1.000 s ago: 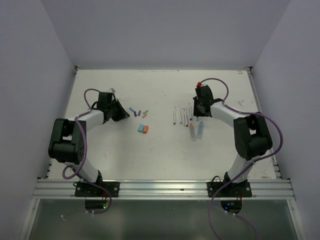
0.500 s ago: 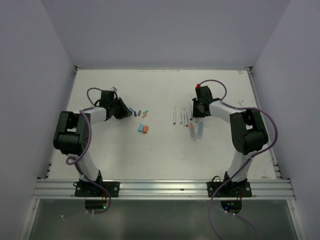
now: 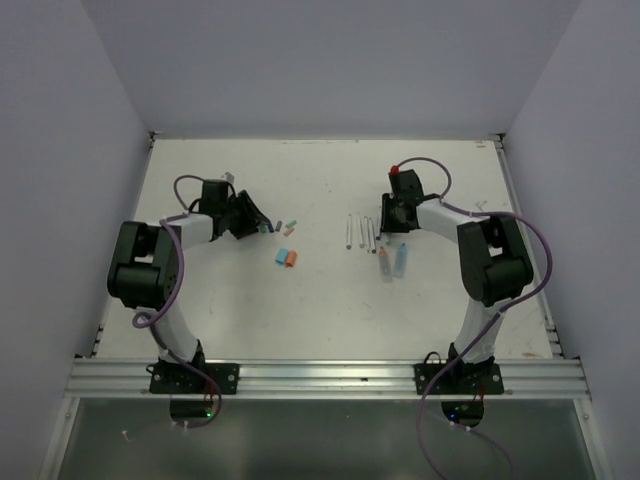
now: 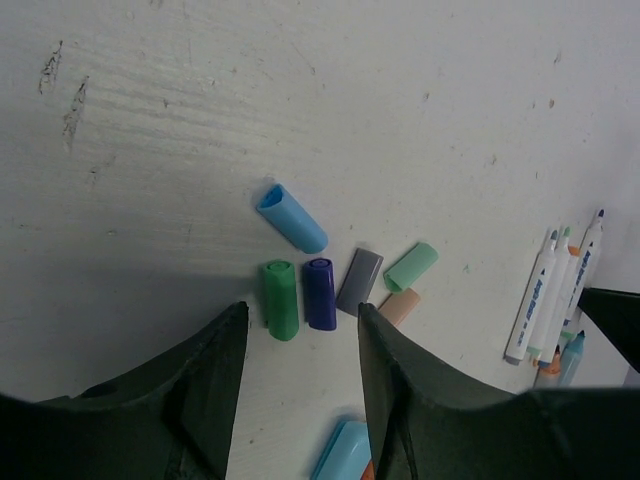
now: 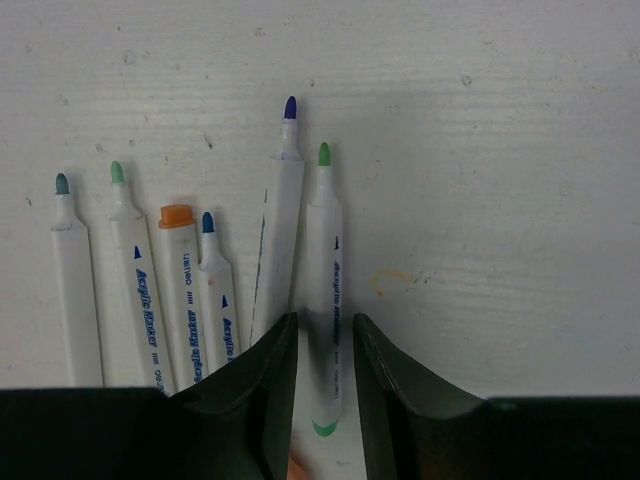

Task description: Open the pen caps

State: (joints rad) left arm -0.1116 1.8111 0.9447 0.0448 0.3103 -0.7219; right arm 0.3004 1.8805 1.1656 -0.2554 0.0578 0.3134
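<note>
A: Pen caps, whereabouts?

B: Loose on the tabletop, left half, in a small cluster. Off the pens, every one seen. Farthest out, a light blue cap, lying at a slant. Below it, side by side and nearly touching: green cap, purple cap, grey cap. Just right of the grey, a mint cap and a peach cap.

A: Fatter ones?

B: Nearer the arm bases. Orange cap and fat light blue cap, lying together, touching.

A: Left pincer?

B: Spread wide, gripping nothing. Low over the tabletop, near ends of the green and purple caps sitting between the fingertips.

A: Right pincer?

B: Over the markers on the right half, well apart from the caps. Six counted in the wrist view, lying roughly parallel, tips bare. Narrowly apart, straddling the green-tipped marker. Thin sliver of gap either side, so not clamped as far as can be made out.
</note>
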